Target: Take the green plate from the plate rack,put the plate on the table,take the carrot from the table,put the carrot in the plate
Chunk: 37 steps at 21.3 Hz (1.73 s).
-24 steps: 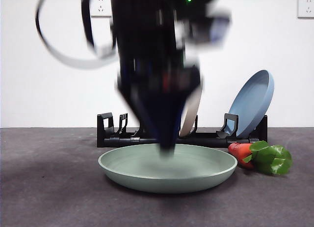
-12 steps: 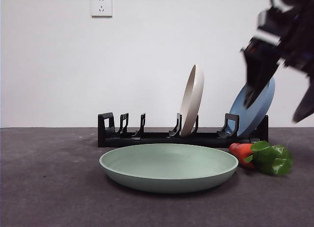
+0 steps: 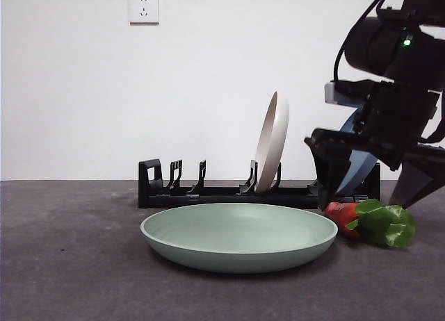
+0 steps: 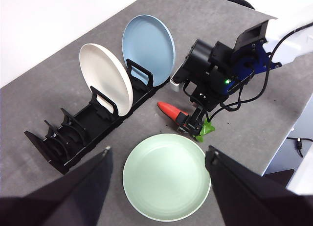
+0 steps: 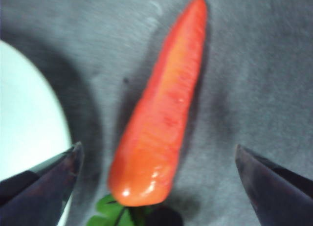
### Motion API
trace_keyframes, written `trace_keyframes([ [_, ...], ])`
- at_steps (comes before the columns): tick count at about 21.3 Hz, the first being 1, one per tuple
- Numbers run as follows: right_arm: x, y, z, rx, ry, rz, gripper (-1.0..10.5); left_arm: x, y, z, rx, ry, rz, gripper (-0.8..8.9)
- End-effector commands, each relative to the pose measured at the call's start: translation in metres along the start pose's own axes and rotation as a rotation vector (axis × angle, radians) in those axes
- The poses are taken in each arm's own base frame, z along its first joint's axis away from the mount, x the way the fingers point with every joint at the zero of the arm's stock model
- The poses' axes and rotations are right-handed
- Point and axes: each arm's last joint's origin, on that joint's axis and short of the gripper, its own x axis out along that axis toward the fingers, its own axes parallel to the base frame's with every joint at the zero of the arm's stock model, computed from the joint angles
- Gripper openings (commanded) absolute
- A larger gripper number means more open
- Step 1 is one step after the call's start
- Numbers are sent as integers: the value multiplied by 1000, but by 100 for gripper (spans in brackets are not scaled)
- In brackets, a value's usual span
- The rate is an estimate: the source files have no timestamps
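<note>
Front view, left to right. The plate rack stands at the back of the counter; its left slots hold nothing, a cream-white plate stands on edge near the middle, and a blue plate leans at the right end. Before the rack, the green plate lies flat on the counter. Just beside its right rim lies the carrot, leafy top pointing right. The right tool hangs low over the carrot, its jaws spread wide apart on either side and touching nothing. The left tool is raised high above the green plate, jaws likewise apart and empty.
</note>
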Motion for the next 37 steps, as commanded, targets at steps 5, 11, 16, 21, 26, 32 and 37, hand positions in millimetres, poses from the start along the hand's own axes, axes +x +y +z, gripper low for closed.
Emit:
trace_keyframes([
  [5, 14, 0, -2, 47, 36, -8, 516, 1, 0, -2, -32, 14, 6, 322],
  [11, 17, 0, -3, 53, 48, -6, 125, 1, 3, -5, -22, 42, 86, 322],
  [16, 14, 2, -3, 48, 40, 2, -17, 0, 3, -6, -17, 56, 86, 322],
  [21, -37, 20, 2, 18, -91, 45, -17, 0, 3, -8, -12, 76, 87, 322],
  [26, -63, 76, -9, -102, -163, 168, -17, 0, 3, -9, -11, 79, 84, 321],
  [32, -11, 120, -23, -198, -61, 208, -17, 0, 3, -11, -6, 101, 85, 318],
  [37, 21, 121, -31, -203, 33, 172, -17, 0, 3, -11, -3, 108, 86, 318],
])
